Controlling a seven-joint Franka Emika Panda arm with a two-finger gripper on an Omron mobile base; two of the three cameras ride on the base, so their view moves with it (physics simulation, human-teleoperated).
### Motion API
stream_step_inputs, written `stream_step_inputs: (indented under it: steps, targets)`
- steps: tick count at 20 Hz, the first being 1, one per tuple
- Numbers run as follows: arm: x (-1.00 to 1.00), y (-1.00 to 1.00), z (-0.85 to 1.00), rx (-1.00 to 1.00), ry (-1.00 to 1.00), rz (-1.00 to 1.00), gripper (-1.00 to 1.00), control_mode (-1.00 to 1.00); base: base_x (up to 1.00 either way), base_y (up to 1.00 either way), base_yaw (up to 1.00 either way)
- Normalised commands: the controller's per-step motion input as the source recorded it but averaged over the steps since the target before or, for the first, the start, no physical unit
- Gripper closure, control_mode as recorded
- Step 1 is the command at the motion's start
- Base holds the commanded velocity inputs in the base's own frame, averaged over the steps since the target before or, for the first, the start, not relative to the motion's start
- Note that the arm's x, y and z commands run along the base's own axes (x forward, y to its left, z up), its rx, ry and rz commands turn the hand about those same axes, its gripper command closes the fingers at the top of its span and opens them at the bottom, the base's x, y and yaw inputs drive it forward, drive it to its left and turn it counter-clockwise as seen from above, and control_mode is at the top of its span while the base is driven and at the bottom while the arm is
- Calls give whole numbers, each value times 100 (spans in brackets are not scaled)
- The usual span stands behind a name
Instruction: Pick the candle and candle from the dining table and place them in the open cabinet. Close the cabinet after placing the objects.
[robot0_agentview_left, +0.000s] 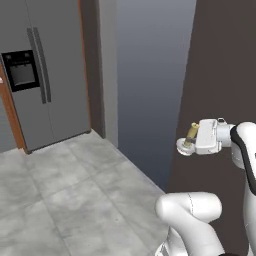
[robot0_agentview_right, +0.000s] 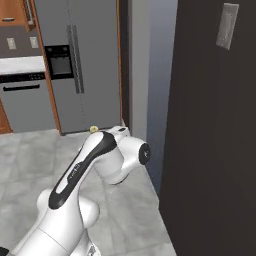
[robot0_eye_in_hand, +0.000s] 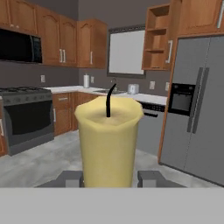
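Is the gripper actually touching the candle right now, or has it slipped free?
Touching. In the hand view the candle stands between the gripper's two dark fingertips, which press its sides. The left base view shows it sticking out of the gripper.

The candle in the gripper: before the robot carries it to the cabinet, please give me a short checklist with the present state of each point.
1. Candle sits between the fingers: ok, one on each side in the hand view.
2. Gripper is shut on the candle: ok.
3. Candle stands upright, wick on top: ok in the hand view.
4. Open cabinet is in sight: ok, shelves show beside the refrigerator.
5. Floor toward the refrigerator is free: ok as far as seen.
6. Second candle's place: cannot tell.
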Motion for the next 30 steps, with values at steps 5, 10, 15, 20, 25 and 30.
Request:
stream_step_inputs:
  steps: [5,10,15,20,25,30]
  targets:
    - [0,0,0,0,0,0,100,100,100,93,0]
    - [0,0,0,0,0,0,100,100,100,100,0]
    - [0,0,0,0,0,0,100,100,96,100,0]
    - [0,0,0,0,0,0,100,100,92,100,0]
    - [0,0,0,0,0,0,100,100,86,100,0]
    - [0,0,0,0,0,0,100,100,63,100,0]
